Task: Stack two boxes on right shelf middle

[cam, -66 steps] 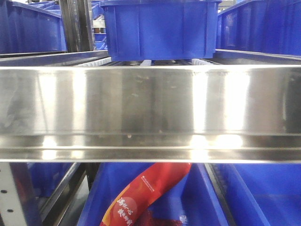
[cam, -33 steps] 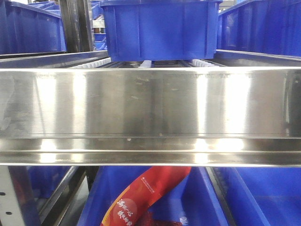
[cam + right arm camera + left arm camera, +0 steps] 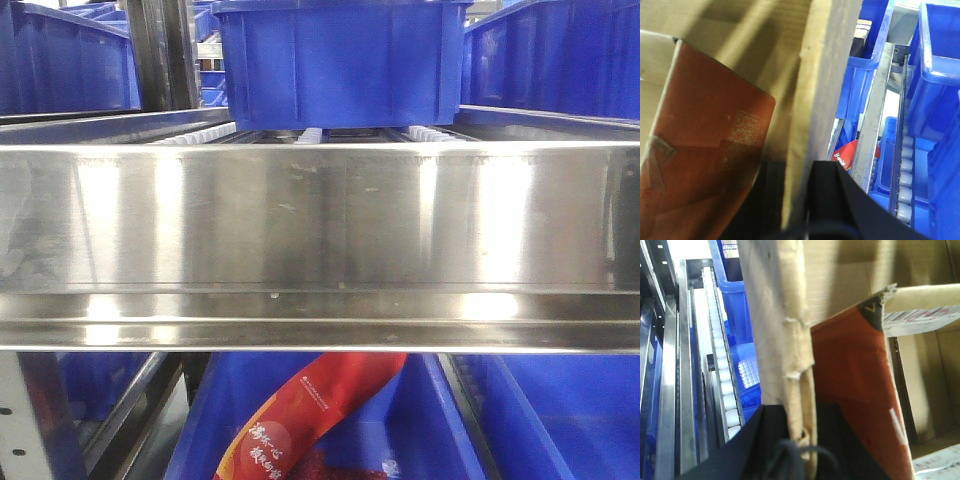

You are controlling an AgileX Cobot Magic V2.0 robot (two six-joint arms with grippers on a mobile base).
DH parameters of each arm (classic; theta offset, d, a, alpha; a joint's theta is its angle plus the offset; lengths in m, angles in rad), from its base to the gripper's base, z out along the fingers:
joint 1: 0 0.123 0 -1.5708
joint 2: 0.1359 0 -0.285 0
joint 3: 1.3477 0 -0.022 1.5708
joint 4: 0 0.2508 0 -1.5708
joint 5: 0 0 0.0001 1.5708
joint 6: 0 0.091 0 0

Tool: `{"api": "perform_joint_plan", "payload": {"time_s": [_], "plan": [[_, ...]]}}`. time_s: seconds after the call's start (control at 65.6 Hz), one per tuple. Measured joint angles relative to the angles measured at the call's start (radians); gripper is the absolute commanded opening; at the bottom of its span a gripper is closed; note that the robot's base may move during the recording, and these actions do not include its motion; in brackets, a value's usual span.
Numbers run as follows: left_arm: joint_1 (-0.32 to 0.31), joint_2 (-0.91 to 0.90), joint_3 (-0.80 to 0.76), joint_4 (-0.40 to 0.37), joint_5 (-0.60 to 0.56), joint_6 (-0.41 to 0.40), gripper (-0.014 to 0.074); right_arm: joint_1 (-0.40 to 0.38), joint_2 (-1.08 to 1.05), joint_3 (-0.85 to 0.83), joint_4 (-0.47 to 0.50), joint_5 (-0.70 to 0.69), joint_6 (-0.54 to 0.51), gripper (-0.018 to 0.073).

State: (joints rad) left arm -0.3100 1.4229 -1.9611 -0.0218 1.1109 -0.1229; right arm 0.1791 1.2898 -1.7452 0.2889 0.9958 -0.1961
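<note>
A brown cardboard box (image 3: 775, 305) is being gripped by its side walls, one wall pinched in the left gripper (image 3: 800, 440) and the opposite wall in the right gripper (image 3: 800, 200). In each wrist view a dark finger is being pressed against either face of the corrugated wall, so both grippers are judged to be clamped on the box rather than standing apart. Holding it from two sides is probably being done so that the open carton can be carried level and square without folding.

A red-printed panel (image 3: 850, 390) is being seen just inside the gripped wall in both wrist views; whether it belongs to this box or to something inside it cannot be told.

The shelf rail (image 3: 320, 230), wide and mirror-bright, is filling the front view, with a blue bin (image 3: 340, 60) being kept on white rollers (image 3: 305, 135) behind it and a red packet (image 3: 310, 410) lying in another bin below. Neither the box nor the arms are being shown in that view, so the box is judged to be held off the shelf, near the blue bins and roller tracks (image 3: 725, 375) at its sides. The second box is not being identified with certainty.
</note>
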Motion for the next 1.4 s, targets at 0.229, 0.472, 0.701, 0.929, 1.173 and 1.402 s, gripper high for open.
{"api": "perform_joint_plan", "payload": {"time_s": [0.229, 0.472, 0.701, 0.929, 1.173, 1.402], "plan": [[0.000, 0.000, 0.000, 0.000, -0.037, 0.000, -0.0111, 0.000, 0.000, 0.000, 0.000, -0.017, 0.000, -0.0151], [0.000, 0.021, -0.002, 0.000, 0.041, 0.000, -0.0111, 0.000, 0.004, 0.000, 0.000, 0.024, 0.000, -0.0151], [0.000, 0.133, 0.027, -0.004, 0.131, 0.000, -0.0111, 0.000, 0.085, 0.062, -0.007, 0.113, 0.002, -0.0151], [0.000, 0.231, 0.039, 0.007, 0.137, 0.000, -0.0111, -0.002, 0.171, 0.113, -0.006, 0.096, 0.007, -0.0151], [0.000, 0.240, 0.039, 0.011, 0.123, 0.000, -0.0001, -0.002, 0.192, 0.113, -0.009, 0.079, 0.005, 0.0108], [0.000, 0.243, 0.039, 0.022, 0.119, 0.002, 0.0601, -0.003, 0.192, 0.113, -0.004, 0.088, -0.003, 0.0574]]}}
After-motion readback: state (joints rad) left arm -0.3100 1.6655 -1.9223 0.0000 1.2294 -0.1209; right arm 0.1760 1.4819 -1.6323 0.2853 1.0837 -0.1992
